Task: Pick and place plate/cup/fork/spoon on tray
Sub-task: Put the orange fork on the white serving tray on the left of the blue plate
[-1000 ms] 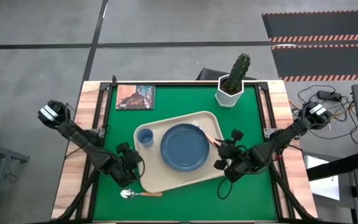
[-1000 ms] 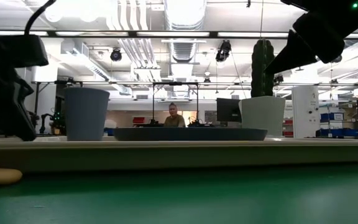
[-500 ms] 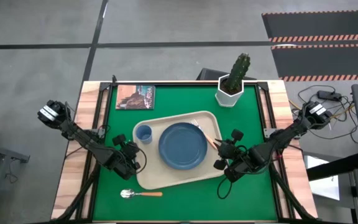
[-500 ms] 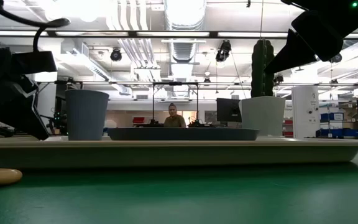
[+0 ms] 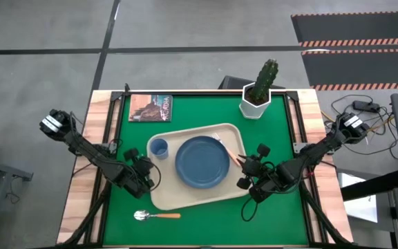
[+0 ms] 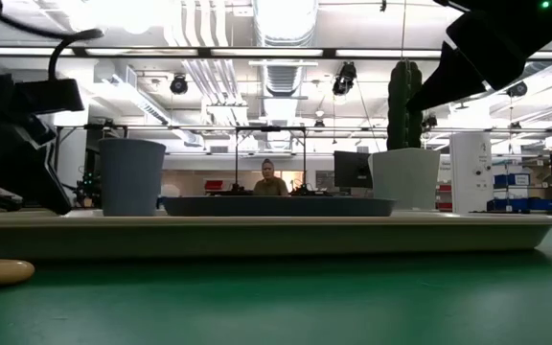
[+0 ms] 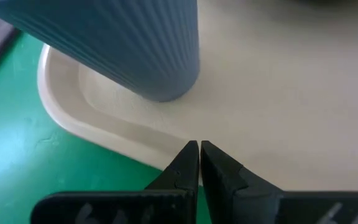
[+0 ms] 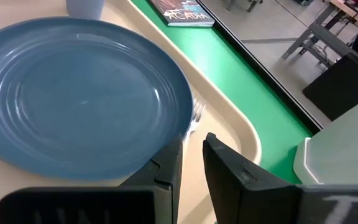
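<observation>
The cream tray (image 5: 185, 197) lies mid-table and carries the slate-blue plate (image 5: 202, 162) and the light-blue cup (image 5: 159, 148) at its left end. The fork (image 5: 225, 145) lies on the tray to the right of the plate, tines (image 8: 194, 115) by the plate's rim. The spoon (image 5: 154, 216) lies flat on the green table in front of the tray. My left gripper (image 7: 199, 148) is shut, its tips at the tray's left rim (image 7: 104, 127) just near of the cup (image 7: 123, 43). My right gripper (image 8: 192, 155) stands at the tray's right end, open a narrow gap, high above the fork's handle. My left gripper has its shut fingertips (image 7: 191, 152) down at the tray's left rim (image 7: 160, 149), slanting in from the table's left. Whether they touch the rim I cannot tell. My right gripper is in the air high above the free end of the fork's orange handle (image 5: 235, 156), coming level-to-slanting from the table's right. Its fingers do not touch the fork. The fork's tines lie on the tray beside the plate.
A white pot with a cactus (image 5: 258, 97) stands at the far right of the table, and a small book (image 5: 150, 108) lies at the far left. Green table shows in front of the tray and to its right. A person sits in the room behind (image 6: 268, 177).
My left gripper, still shut, has gone from the tray's near-left corner beside the spoon toward the far edge, along the tray's left rim, to a spot near the cup. The tray with its load has shifted slightly toward the table's left. The spoon has stayed put.
</observation>
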### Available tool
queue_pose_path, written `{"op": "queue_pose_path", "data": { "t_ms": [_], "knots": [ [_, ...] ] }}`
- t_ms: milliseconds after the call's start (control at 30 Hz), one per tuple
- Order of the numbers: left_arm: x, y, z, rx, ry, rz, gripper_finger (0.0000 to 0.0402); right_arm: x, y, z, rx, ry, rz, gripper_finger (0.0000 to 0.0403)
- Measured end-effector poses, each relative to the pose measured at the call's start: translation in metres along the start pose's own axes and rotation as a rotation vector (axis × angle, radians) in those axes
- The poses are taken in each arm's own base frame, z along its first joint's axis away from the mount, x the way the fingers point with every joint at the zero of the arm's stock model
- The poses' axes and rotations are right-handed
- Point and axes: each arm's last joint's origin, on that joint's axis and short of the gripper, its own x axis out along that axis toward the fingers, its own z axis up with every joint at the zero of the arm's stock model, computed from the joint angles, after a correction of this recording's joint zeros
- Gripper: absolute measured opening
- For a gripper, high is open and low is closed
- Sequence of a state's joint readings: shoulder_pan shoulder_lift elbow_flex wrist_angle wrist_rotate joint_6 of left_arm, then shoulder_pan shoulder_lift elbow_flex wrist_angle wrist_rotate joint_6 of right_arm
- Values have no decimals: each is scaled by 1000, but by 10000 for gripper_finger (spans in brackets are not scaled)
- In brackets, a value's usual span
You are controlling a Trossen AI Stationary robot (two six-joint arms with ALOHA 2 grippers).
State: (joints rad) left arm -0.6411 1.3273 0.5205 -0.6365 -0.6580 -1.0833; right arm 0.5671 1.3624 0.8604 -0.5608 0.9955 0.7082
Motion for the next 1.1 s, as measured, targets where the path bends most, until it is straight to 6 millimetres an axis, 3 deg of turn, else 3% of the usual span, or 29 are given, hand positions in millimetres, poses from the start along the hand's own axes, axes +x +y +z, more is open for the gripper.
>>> {"op": "queue_pose_path", "data": {
  "t_ms": [633,1100],
  "knots": [
    [17,14,-5,17,-56,149,0,0,3,4,48,-24,21,54],
    [12,22,-3,45,-79,209,0,0,4,5,78,-33,29,54]
  ]
}}
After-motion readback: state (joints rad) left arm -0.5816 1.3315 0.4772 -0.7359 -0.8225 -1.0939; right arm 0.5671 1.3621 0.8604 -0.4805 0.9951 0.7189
